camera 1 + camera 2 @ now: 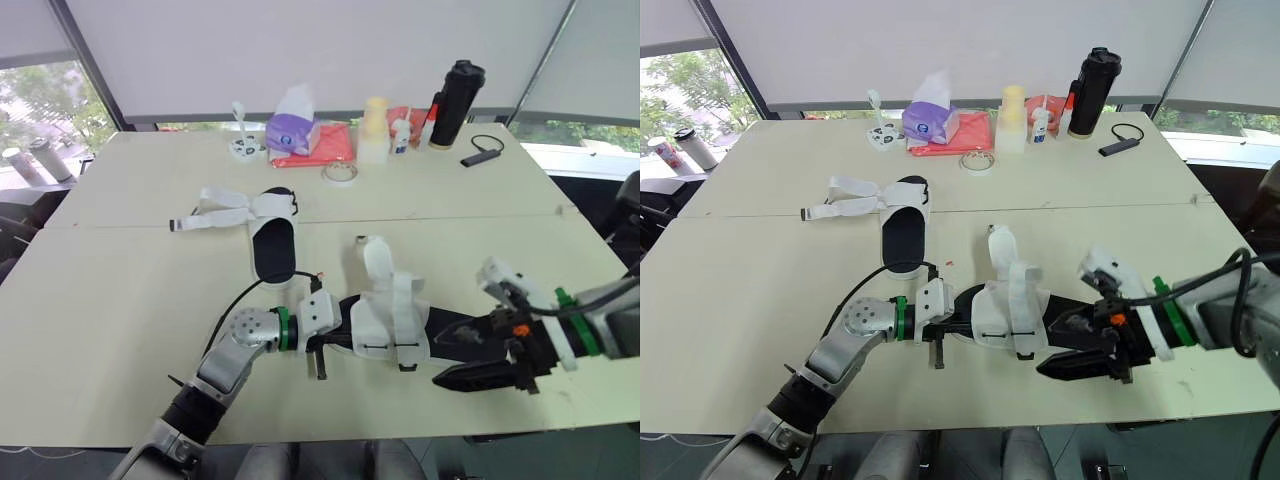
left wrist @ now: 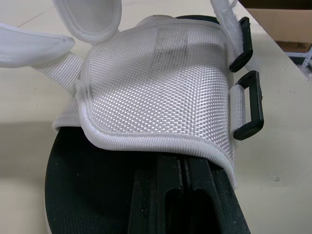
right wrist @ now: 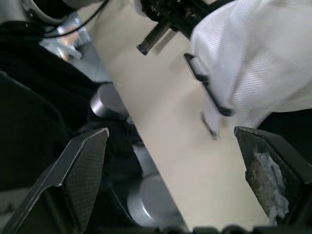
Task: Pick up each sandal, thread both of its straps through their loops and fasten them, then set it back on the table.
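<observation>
Clamps left pincer (image 2: pixel 181 175) on black sole of near sandal (image 1: pixel 395 320), at 6 o'clock on tabletop (image 1: pixel 120 290); holds right pincer (image 3: pixel 170 134) released at its 3 o'clock; farther off at 11 o'clock, second sandal (image 1: pixel 272 245).

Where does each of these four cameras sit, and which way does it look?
Left eye view: head, looking down over the table; both arms show.
Right eye view: beside it, same scene, same arms.
Left wrist view: left wrist, along the left hand onto the near sandal.
Right wrist view: right wrist, past the open right hand, at that sandal.
All four share the sandal.
</observation>
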